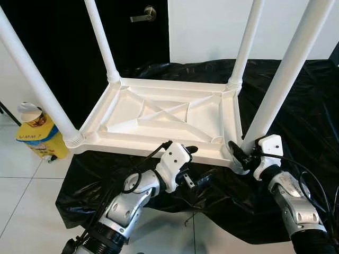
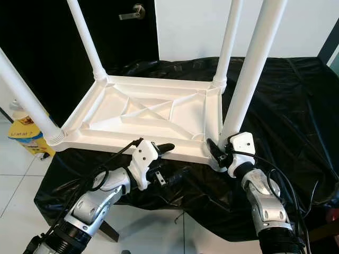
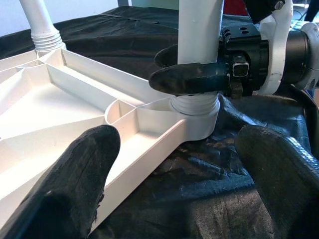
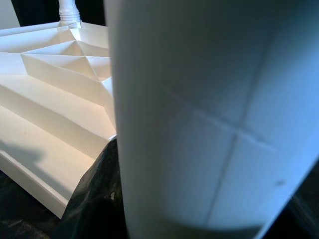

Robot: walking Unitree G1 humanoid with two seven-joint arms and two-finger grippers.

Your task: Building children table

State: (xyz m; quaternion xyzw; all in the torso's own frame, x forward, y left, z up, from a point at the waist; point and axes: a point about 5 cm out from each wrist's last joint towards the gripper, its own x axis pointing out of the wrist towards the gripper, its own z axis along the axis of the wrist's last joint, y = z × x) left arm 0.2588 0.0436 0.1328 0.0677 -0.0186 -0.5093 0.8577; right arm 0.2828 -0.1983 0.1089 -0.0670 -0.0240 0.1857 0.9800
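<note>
Here the tabletop (image 1: 159, 119) lies upside down on the black-sheeted worktop (image 1: 296, 106), all four legs up. At five o'clock, the right claw (image 1: 237, 153) is clenched round the near-right leg (image 1: 286, 79) just above its socket, probably to twist it home. At six o'clock, the left claw (image 1: 195, 168) hangs released astride the near rim.

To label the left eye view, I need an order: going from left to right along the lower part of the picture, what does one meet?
Yellow container → near-left table leg → left claw → right claw, shut on the near-right table leg.
</note>
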